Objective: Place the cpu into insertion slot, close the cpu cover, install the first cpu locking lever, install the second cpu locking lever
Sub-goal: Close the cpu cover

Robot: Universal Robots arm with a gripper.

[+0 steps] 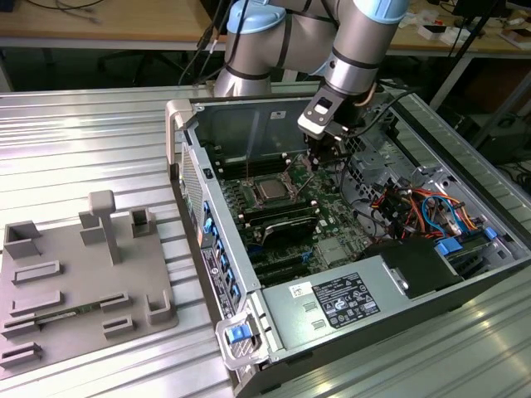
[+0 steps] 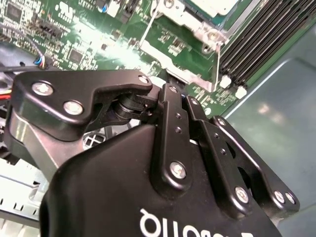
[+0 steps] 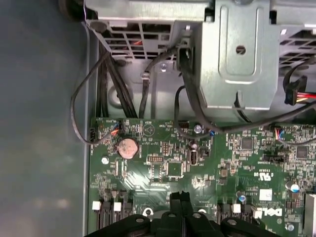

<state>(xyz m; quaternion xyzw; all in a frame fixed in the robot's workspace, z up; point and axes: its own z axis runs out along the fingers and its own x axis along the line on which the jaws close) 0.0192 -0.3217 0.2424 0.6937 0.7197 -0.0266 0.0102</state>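
- Black matte gripper linkages sit closest, fingers pressed together with nothing seen between them; likely a narrow tip for nudging.
- Dull silver cpu lies in the insertion slot, near the gripper.
- Silvery cpu cover frames it.
- Thin wire locking lever stands alongside.
- Green motherboard surrounds, within the steel computer case.

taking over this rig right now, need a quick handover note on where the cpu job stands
Gripper: shut, nothing seen between its fingertips, low over the green board, just to the exterior view's right of the socket.
Cpu: seated in the insertion slot.
Cpu cover: looks to be down around the cpu.
Done: cpu placed; cover seemingly closed.
Left: a thin locking lever beside the socket looks raised, not latched. I cannot tell the state of the other lever.
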